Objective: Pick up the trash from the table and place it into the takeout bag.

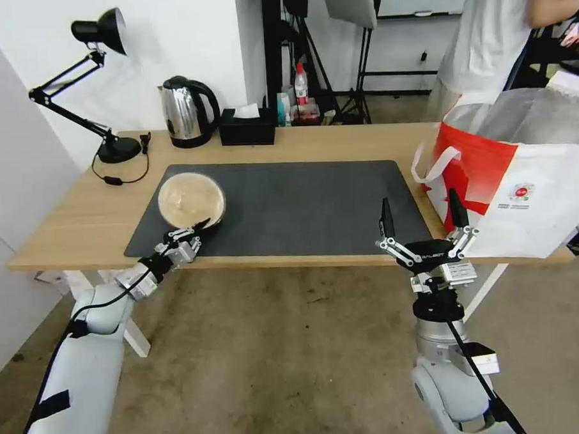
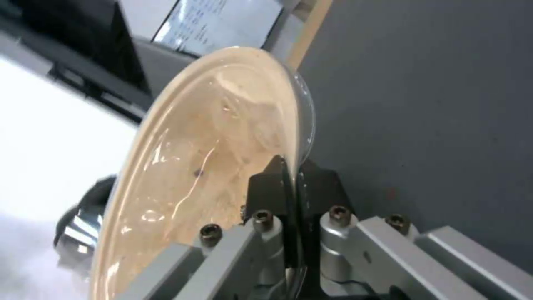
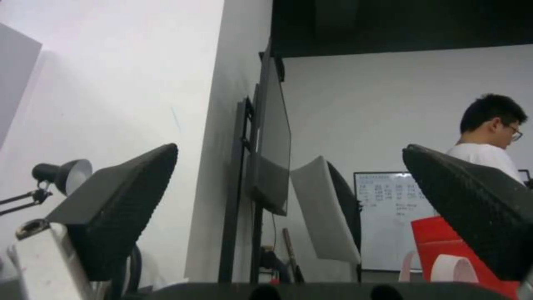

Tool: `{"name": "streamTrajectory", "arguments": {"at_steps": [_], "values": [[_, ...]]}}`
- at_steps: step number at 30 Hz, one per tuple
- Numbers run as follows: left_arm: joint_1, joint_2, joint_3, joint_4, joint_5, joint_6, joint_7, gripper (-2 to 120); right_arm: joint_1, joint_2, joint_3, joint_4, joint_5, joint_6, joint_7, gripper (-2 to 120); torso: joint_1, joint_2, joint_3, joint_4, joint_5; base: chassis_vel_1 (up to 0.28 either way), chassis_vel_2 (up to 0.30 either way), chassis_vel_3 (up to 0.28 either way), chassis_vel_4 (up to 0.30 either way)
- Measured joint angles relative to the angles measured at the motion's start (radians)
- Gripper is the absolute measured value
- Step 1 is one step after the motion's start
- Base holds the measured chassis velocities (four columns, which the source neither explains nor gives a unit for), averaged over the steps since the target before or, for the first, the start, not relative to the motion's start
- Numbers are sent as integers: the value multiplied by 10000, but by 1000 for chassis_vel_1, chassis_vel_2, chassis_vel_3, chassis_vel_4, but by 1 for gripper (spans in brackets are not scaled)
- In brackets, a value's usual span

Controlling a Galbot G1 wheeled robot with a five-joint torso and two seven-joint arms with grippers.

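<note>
The left tool [image 1: 197, 229] is clenched on the near rim of the shallow beige bowl [image 1: 191, 199], which seems tilted on the grey mat [image 1: 302, 203]. The right tool [image 1: 422, 214] hangs spread wide beside the takeout bag [image 1: 524, 181] on the bench [image 1: 78, 213].

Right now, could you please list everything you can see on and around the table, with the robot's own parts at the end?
Shallow bowl: one, beige, on the mat's left end, tilted, its near rim pinched.
Mat: one, dark grey, centre of the table.
Table: one, light wood on white legs.
Takeout bag: one, red and white with foil lining, open, at the table's right end.
Kettle: one, steel and black, back edge.
Tissue box: one, black, beside the kettle.
Desk lamp: one, black, back left corner.
Left tool: shut on the bowl's rim, at the mat's near left edge.
Right tool: open, empty, upright at the table's near edge, beside the bag.
</note>
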Motion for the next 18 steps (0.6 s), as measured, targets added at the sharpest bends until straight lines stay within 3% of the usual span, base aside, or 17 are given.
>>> {"name": "streamTrajectory", "arguments": {"at_steps": [18], "values": [[42, 175, -14, -62, 40, -8, 4, 0, -16, 25, -29, 29, 7, -21, -11, 100, 0, -1, 3, 4, -7, 0, 0, 0, 0]]}}
